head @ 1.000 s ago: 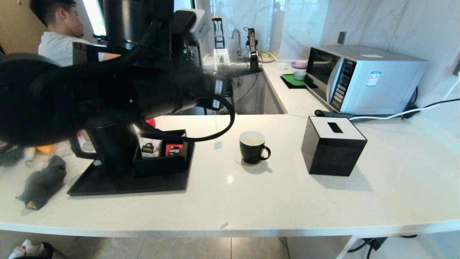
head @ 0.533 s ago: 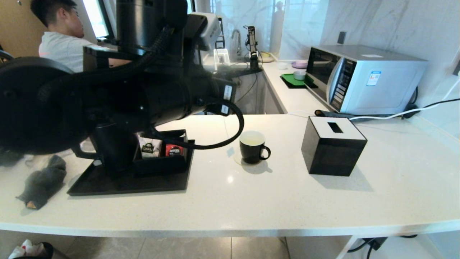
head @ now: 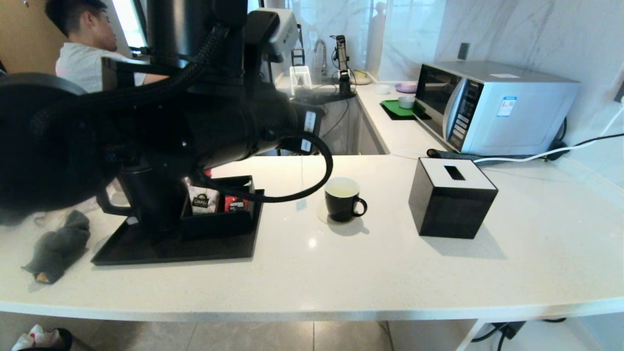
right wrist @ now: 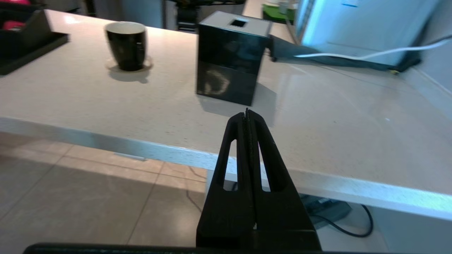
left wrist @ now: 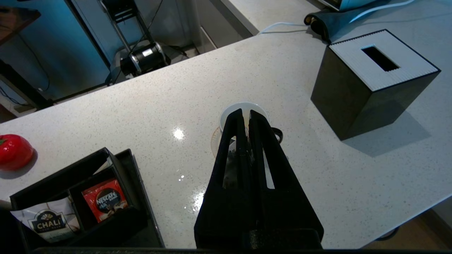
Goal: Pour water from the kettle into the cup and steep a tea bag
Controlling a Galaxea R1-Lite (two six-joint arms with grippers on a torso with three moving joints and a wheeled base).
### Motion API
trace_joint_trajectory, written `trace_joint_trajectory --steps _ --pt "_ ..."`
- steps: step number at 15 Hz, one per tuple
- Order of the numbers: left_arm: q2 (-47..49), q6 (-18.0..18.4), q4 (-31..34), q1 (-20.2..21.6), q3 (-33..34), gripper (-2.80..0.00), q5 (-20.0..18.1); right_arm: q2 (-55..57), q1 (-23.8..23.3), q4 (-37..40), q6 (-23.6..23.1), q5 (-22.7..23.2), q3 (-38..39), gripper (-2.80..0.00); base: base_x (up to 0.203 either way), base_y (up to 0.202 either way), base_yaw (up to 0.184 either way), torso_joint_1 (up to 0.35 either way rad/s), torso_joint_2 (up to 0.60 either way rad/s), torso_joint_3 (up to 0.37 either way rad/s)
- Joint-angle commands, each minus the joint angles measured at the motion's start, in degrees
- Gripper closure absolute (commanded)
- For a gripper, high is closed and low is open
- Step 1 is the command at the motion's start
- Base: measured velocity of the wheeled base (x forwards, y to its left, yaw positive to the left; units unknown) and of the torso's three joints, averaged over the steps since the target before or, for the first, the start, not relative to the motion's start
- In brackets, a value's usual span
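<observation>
Nearest, off the bench (head: pixel 341 282) edge and well short of the cup (head: pixel 341 202): right gripper (right wrist: pixel 246 112), fingers pressed flat together, nothing in them, shown by the right wrist view alone and missing from the head view. Further in, above the cup and a shade to its left: left gripper (left wrist: pixel 246 113), fingers all but shut, pinched on the tea bag (left wrist: pixel 230 162), pointing nearly level. Only in the left wrist view: greyish pouch with dark flecks, glimpsed through the slots in the fingers. From the head view, merely a thin pale string hanging straight down just left of the cup with a faint patch at its end, long axis up and down, clear of the rim; fingers themselves hidden there behind the bulky black left arm. Cup upright on a pale round coaster, handle pointing right toward the tissue box (head: pixel 451 197). Left of the cup: kettle (head: pixel 151 200) upright on a black tray (head: pixel 170 251), loop handle turned away from the cup, sachet holder with a CHALI packet (left wrist: pixel 49 220) and a red packet (left wrist: pixel 104 199) between kettle and cup. Far behind the cup, to the right: microwave (head: pixel 487 105).
</observation>
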Motion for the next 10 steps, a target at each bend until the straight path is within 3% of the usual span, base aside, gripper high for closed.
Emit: trace_joint_trajectory --steps 1,6,10 --pt "0.26 -0.09 -0.05 -0.05 0.06 0.00 0.05 9.49 0.86 -1.92 -0.36 2.95 -2.87 0.00 0.000 0.000 0.000 0.000 0.00 0.000" --pt "1.17 -0.19 -0.05 -0.05 0.01 0.00 -0.12 35.59 4.16 -19.03 -2.23 7.90 -6.77 0.00 0.000 0.000 0.000 0.000 0.00 0.000" --pt "1.77 -0.19 -0.05 -0.05 0.03 0.00 -0.12 58.19 5.03 -37.17 -3.98 16.78 -12.28 0.00 0.000 0.000 0.000 0.000 0.00 0.000"
